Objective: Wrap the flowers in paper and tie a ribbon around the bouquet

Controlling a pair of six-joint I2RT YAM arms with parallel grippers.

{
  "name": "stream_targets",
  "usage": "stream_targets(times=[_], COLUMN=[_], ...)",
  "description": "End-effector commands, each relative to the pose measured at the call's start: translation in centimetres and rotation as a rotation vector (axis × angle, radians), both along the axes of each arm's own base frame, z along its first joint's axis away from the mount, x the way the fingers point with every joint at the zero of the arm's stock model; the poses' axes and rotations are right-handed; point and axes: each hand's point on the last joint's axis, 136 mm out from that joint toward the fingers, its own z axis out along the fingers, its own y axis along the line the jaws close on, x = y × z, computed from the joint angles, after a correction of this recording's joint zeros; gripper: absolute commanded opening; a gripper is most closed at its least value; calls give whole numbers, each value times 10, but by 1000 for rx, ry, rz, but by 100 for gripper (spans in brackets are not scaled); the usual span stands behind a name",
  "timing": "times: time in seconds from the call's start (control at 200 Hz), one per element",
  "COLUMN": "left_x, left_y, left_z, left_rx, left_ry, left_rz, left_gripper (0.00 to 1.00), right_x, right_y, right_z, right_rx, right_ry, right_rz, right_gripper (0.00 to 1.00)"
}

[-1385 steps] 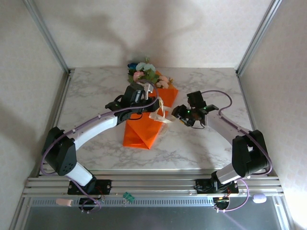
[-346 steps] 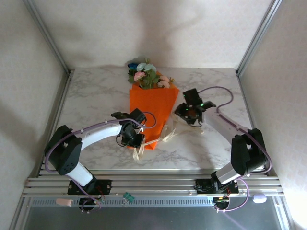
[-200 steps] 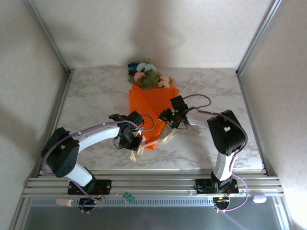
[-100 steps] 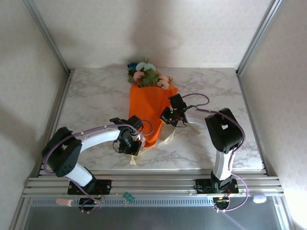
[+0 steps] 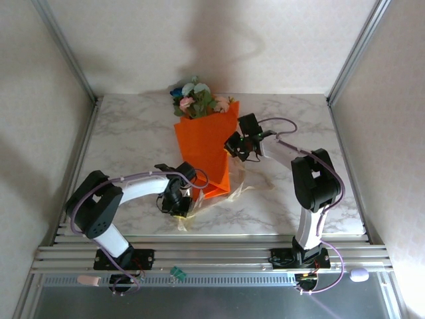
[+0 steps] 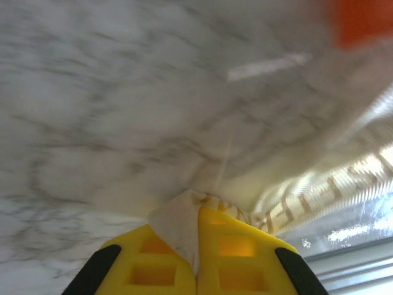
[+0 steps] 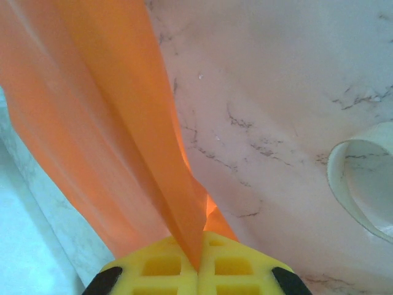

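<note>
**Left gripper [image 6: 198, 216] clamps the ribbon [image 6: 325, 193], right gripper [image 7: 198, 241] clamps the paper [image 7: 104, 123]**

We see the left fingers pressed together on one end of the ribbon, low over the table [image 5: 126, 133], just beside the narrow tip of the bouquet [image 5: 202, 149]. The right fingers pinch a fold of paper at the cone's right edge. The bouquet lies mid-table, flowers [image 5: 196, 100] at its far end. Loose ribbon curls on the table near the tip.

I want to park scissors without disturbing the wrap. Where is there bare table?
Bare marble: left of the bouquet up to the left frame rail, and the far right corner behind the right arm. Crowded: near centre, where the ribbon trails from the left fingers past the cone's tip, and where the right fingers pinch the paper.
</note>
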Motion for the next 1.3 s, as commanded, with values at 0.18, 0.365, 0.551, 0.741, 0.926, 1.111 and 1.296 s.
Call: stream_targets(times=[0.18,0.365,0.551,0.741,0.926,1.111,1.296], left_x=[69,123,180,193,195,176,200], left_y=[80,103,110,121,141,131,134], left_z=[-10,-12,-1,11,43,-4,-21], left_rx=[172,201,225,300,338,321,319], left_ry=[-137,-197,-270,-311,-435,-288,-272], left_rz=[431,564,617,625,731,712,745], left_gripper=[0,0,0,0,0,0,10], right_x=[-3,-11,-15,-17,-31,-37,-48], right_y=[-14,-27,-42,-46,-54,-54,-57], right_z=[11,10,7,6,-6,-15,-33], right_rx=[16,-18,-40,-35,-57,-64,-93], right_ry=[62,78,90,109,145,173,208], right_rz=[-40,-62,-80,-76,-88,-77,-37], right_gripper=[0,0,0,0,0,0,1])
